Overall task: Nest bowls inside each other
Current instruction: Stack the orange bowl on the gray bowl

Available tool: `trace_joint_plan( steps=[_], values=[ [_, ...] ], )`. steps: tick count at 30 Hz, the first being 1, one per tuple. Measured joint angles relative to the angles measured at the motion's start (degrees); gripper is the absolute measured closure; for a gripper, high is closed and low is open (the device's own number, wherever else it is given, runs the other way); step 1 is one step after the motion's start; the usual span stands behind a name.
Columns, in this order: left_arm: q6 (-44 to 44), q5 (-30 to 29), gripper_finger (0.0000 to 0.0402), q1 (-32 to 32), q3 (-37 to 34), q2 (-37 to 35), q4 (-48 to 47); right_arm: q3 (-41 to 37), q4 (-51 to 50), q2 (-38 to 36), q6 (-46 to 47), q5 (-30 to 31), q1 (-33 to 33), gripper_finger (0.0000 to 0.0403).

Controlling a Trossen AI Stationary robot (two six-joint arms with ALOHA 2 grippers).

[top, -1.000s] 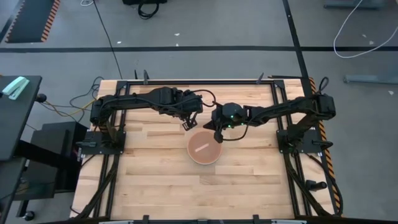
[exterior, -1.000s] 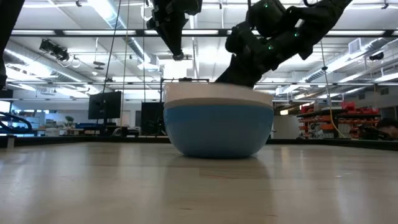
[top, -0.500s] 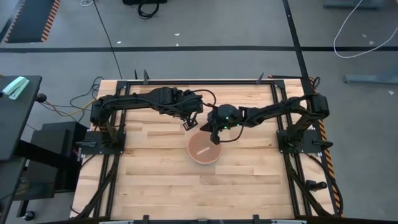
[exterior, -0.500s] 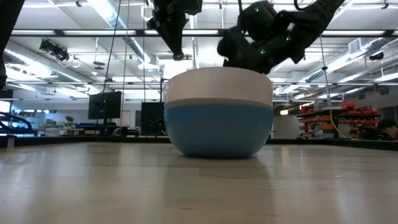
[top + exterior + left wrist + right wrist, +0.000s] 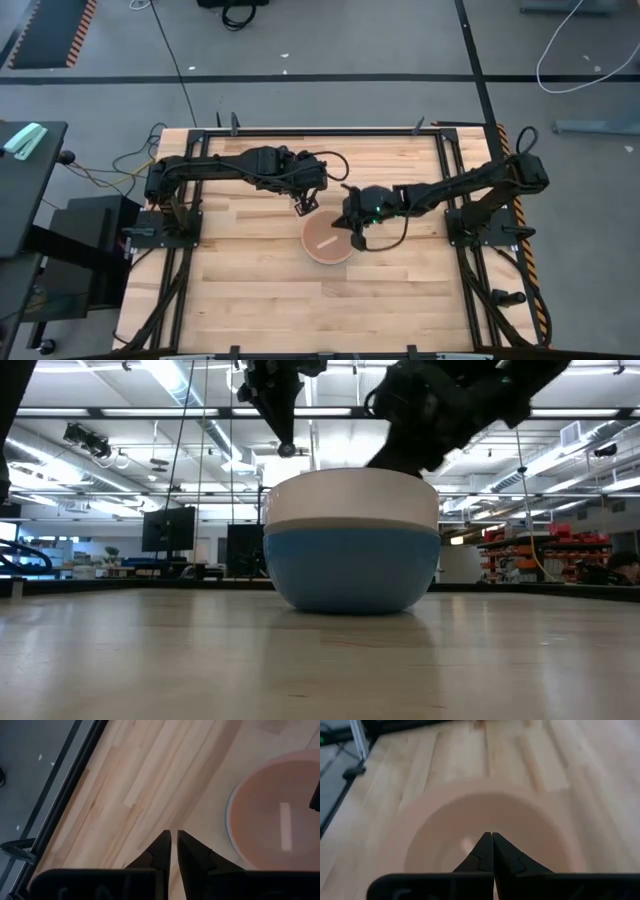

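The bowls stand nested in one stack at the table's middle. The salmon pink bowl [image 5: 325, 238] is the innermost, open side up; it also shows in the left wrist view [image 5: 280, 820] and the right wrist view [image 5: 485, 810]. In the low view the bright blue bowl [image 5: 350, 572] is at the bottom, resting on the table, with a pale bowl wall [image 5: 350, 500] rising out of it. My right gripper [image 5: 356, 234] is shut over the stack's right rim. My left gripper [image 5: 304, 207] is shut and empty, above the table just beyond the stack's far left side. My right gripper's shut fingers [image 5: 492, 845] point slanting down over the inside of the pink bowl [image 5: 470, 827], coming from the table's right. I cannot tell whether they touch the bowl.
Bare wooden table top [image 5: 250, 290] lies all around the stack. Black frame rails [image 5: 300, 130] run along the table's edges, and the arm bases stand at the left and right edges.
My right gripper has gone toward the table's near edge along the stack's right rim. The pale top of the stack now stands higher above the blue bowl than a second ago. My left gripper has shifted slightly toward the near edge.
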Motion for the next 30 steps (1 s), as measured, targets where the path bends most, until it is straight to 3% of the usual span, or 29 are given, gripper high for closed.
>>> trace_joint_plan(
  steps=[10, 30],
  values=[
    [-0.17, -0.37, 0.0377, -1.35, 0.0, 0.02, 0.57, -4.05, 1.15, 0.12, 4.32, 13.3, 9.45, 0.0403],
    [-0.22, -0.39, 0.0378, -1.13, -0.02, 0.04, 1.45, -5.24, 2.24, 2.03, 8.16, 18.28, 12.7, 0.0402]
  ],
)
